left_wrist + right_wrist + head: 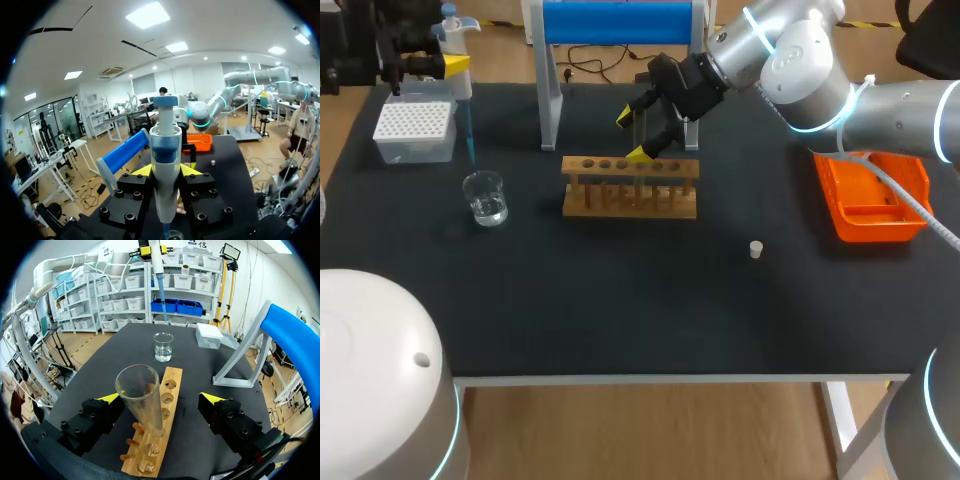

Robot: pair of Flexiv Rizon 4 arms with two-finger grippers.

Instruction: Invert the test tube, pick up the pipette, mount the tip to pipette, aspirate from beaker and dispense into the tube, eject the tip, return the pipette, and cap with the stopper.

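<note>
A dark table (650, 310) is seen from above, with one robot arm coming in from each side. At the far left, a white and blue pipette (459, 62) is held upright by the left gripper (166, 171). The yellow-tipped fingers are clamped on the pipette's body from both sides. The pipette's thin blue tip points down at a small glass beaker (485, 197) with clear liquid in it. Whether the tip reaches inside the glass cannot be told. A white tip box (413, 131) is set just behind the beaker.

Near the middle of the table a wooden rack (631, 187) is placed. A clear test tube (142, 400) is stood in one of its holes, mouth up. The right gripper (160, 398) is held around the tube with its fingers spread wide, one on each side, and neither is touching the glass.

A small white stopper (756, 249) is left alone on the table, well apart from the rack. An orange tray (870, 195) is set at the right edge.
</note>
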